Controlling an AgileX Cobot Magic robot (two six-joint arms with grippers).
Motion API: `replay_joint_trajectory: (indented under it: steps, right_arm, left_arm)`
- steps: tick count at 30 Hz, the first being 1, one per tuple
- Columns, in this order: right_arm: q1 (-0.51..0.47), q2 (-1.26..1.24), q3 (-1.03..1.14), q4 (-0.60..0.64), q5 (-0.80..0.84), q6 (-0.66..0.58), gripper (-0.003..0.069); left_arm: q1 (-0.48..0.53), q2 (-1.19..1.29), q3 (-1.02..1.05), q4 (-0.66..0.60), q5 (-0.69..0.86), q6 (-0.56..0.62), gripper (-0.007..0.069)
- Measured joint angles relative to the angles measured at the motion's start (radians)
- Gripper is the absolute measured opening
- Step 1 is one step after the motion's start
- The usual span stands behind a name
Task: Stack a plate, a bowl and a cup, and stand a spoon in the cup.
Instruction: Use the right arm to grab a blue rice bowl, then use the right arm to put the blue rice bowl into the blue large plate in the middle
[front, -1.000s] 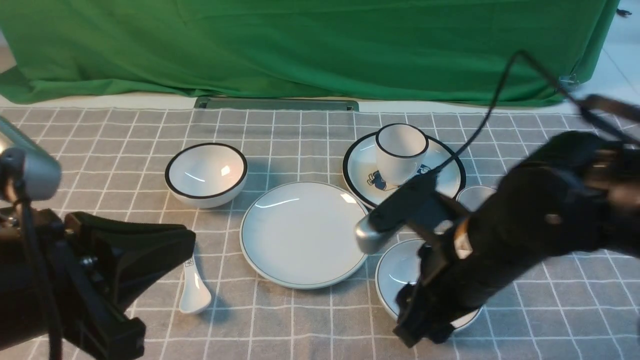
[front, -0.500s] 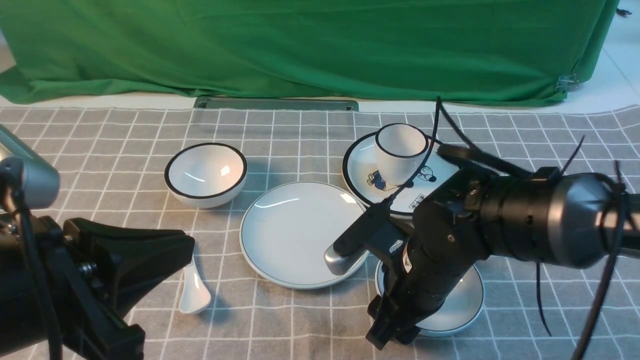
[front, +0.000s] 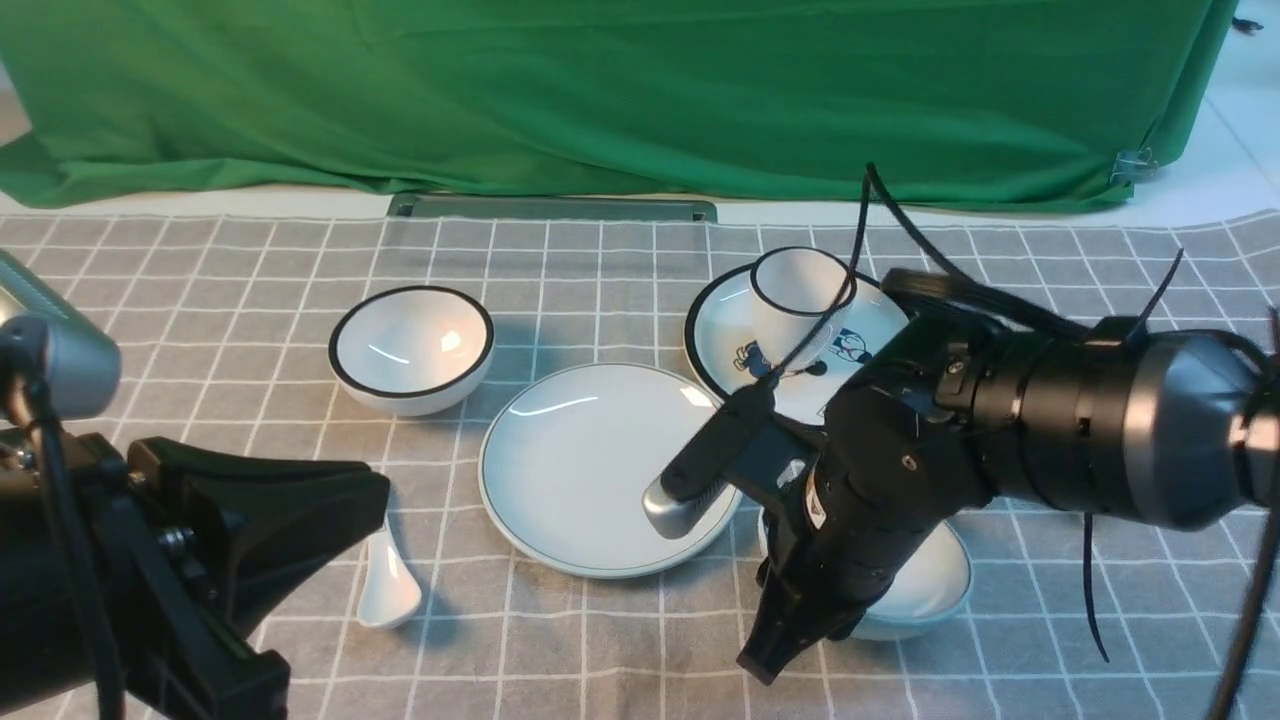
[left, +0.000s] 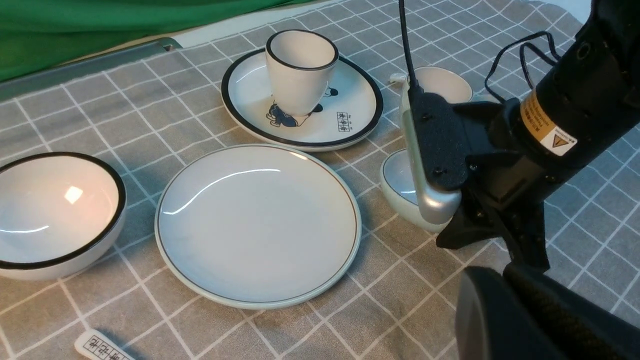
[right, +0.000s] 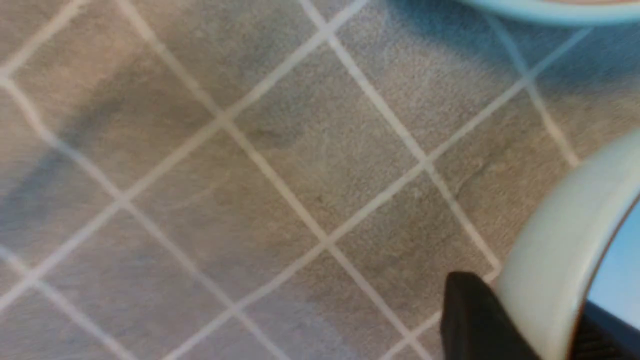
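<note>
Bowl (front: 930, 590), round and mouth-up, is near the table's (front: 560, 650) front edge, right of centre, just beside the plate's (front: 600, 470) right rim. We see the right gripper (right: 537, 325) reaching down onto the bowl's near-left rim, its fingers (right: 470, 320) clamped across it, one outside the wall, one inside. We cannot tell whether the bowl rests flat.

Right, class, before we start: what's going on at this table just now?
The right gripper grips the near rim of the shallow white bowl, at the near right of the checked cloth. The plain plate lies bare beside the bowl, so nothing is stacked on it yet. The left arm hangs at the near left, touching none of the dishes.
</note>
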Motion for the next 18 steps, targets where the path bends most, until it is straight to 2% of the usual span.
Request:
replay_joint_trajectory:
  steps: [3,7,18]
  right_arm:
    - [0.048,-0.027,-0.091,0.034,0.026,0.001,0.0097]
    - [0.065,-0.007,-0.240,0.044,0.022,-0.007,0.0097]
    - [0.065,0.284,-0.552,0.041,0.072,-0.025,0.0097]
  left_arm:
    - [0.000,0.000,0.000,-0.001,0.000,0.001,0.0017]
    - [0.000,0.000,0.000,-0.002,0.000,0.002,0.0017]
    - [0.000,-0.096,0.000,0.004,-0.017,0.007,0.0017]
